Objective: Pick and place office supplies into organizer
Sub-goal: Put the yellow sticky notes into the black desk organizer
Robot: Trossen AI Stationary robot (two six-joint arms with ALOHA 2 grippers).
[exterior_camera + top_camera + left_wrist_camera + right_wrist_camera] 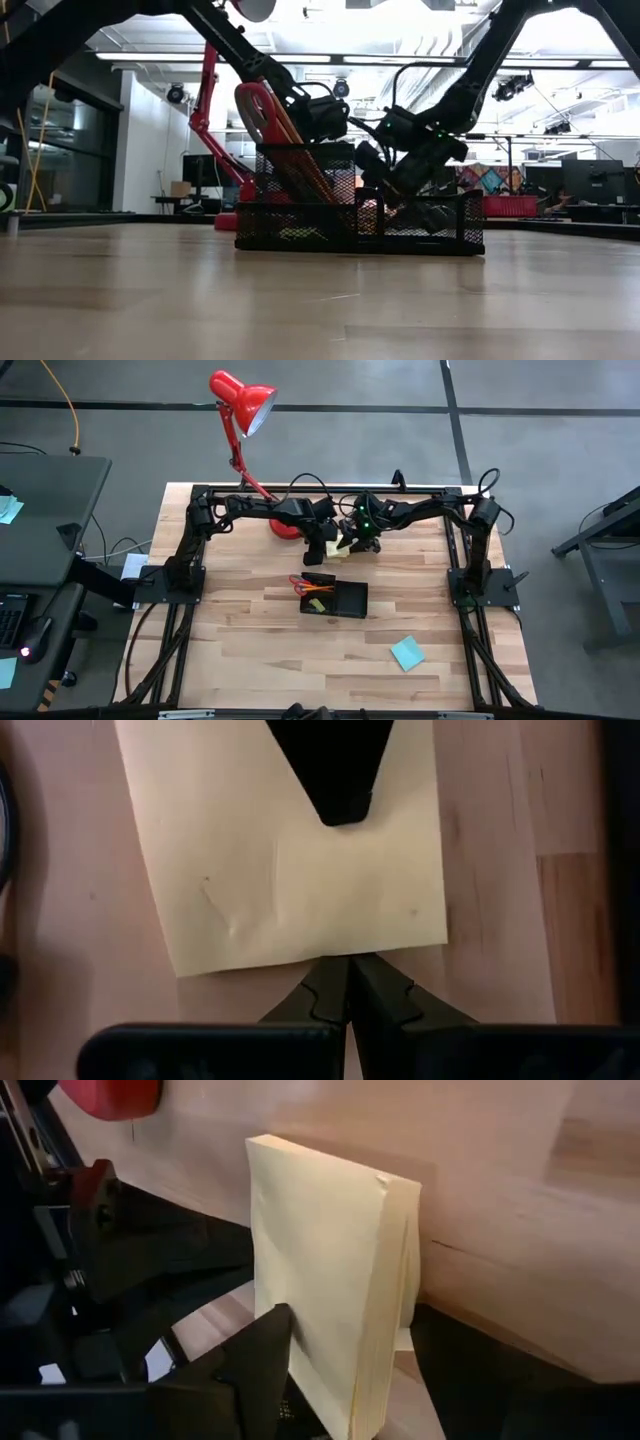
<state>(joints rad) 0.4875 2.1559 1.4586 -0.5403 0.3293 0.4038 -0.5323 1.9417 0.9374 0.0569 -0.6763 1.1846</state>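
Pale yellow sticky-note pad (335, 1280) sits at the far middle of the table (250, 650), just beyond the organizer (335, 599), and is the item being worked. Looks like the pickup step, possibly a handover between arms. Right gripper (330, 1370) has the pad edge-on between its fingers, still closing on the stack, pad standing roughly upright. Left gripper (348, 992) sits right at the pad's near edge with fingers pressed together, tips touching or almost touching the paper, apparently gripping nothing. Organizer already holds scissors (262, 120) and pencils (318, 592) in its left compartment. Teal pad (407, 653) lies loose near right, well apart, not yet done. Next move probably: left arm backs clear, right carries the pad near-side to an open compartment and releases it flat.
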